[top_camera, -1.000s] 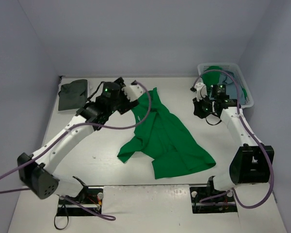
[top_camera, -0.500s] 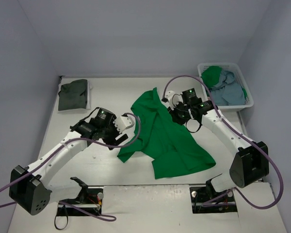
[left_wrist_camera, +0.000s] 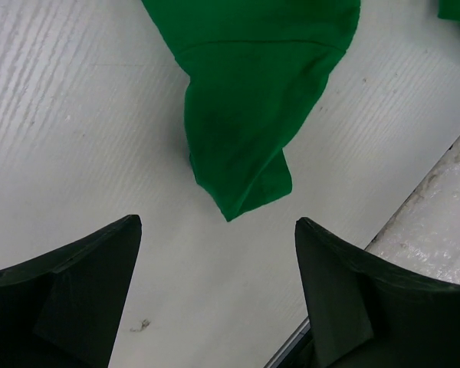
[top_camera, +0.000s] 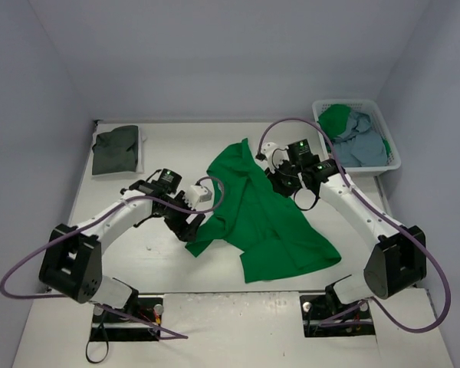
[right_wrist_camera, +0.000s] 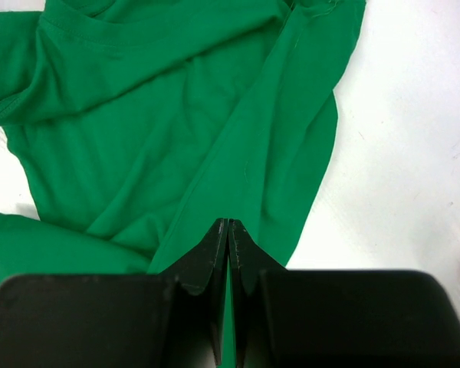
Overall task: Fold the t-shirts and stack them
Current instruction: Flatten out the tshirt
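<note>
We are holding the left gripper [left_wrist_camera: 216,257] wide, its two dark fingers [left_wrist_camera: 77,291] standing well apart just above the white table [left_wrist_camera: 54,115] and gripping nothing. Just ahead of the gap, the pointed end of a sleeve of the green t-shirt [top_camera: 264,218] is lying flat on the surface, toward the near-left part of the table. We are carrying the right gripper [right_wrist_camera: 228,227] with its tips pressed together and no cloth pinched at them. It is hanging over the far-right part of the same shirt; whether the tips are touching the cloth we cannot tell.

The green t-shirt is lying crumpled and spread across the middle of the table, running from near the far edge toward the near-right. The dark grey t-shirt [top_camera: 115,149] is sitting folded in the far-left corner, with a sliver of white cloth [top_camera: 142,142] showing at its right side. At the far-right corner the white basket [top_camera: 392,157] is holding a light blue-grey t-shirt [top_camera: 360,146] and another piece of green cloth [top_camera: 336,117].

The surface is showing matte white, faintly grained, with a few small specks. Pale grey-blue walls [top_camera: 215,61] are closing the table in at its far, left and right edges. Bare table is lying open between the green shirt and the left edge, and along the far edge between the grey shirt and the basket.
</note>
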Tool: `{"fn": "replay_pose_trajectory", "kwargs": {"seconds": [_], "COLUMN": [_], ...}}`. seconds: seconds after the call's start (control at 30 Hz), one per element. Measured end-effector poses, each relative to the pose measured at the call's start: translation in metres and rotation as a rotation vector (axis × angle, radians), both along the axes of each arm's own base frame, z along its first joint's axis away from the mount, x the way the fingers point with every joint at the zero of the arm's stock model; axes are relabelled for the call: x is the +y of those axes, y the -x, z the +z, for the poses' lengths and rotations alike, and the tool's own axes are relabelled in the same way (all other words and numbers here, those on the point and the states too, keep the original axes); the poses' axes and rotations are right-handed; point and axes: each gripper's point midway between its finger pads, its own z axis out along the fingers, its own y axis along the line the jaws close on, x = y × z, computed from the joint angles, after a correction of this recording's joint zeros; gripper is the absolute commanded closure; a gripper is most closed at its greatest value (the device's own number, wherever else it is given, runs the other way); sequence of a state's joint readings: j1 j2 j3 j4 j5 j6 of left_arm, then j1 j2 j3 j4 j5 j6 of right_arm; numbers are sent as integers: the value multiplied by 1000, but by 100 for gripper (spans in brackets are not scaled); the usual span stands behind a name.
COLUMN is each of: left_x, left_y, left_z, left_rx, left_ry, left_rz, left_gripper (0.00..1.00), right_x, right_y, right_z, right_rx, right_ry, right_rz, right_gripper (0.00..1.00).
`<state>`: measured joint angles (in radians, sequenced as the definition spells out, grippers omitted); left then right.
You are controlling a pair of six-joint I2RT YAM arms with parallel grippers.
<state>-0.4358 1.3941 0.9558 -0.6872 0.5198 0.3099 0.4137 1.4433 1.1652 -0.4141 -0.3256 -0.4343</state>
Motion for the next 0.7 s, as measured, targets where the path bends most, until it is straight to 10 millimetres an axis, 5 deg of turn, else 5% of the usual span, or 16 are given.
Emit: {"fn": "replay_pose_trajectory", "kwargs": {"seconds": [0.2,0.47,0.6,0.7], "left_x": [-5,-7,-10,-12], "left_y": [0,-2,-2,-2], "left_z": [-27,-34,-41,-45], "left_rx": [105,125,158,186], "left_ry": [-11,-11,-13,-15], "left_rz": [1,0,-3,-3], "left_gripper": [23,23,29,48], "right_x": [0,0,1,2], "right_y": [1,1,2,2], "right_z": [6,7,7,7], "right_rx": [-17,-15,-14,-12], "right_ry": [-7,-11,-13,-17], "right_rz": [0,3,5,8], "right_gripper": [100,100,100,100]}}
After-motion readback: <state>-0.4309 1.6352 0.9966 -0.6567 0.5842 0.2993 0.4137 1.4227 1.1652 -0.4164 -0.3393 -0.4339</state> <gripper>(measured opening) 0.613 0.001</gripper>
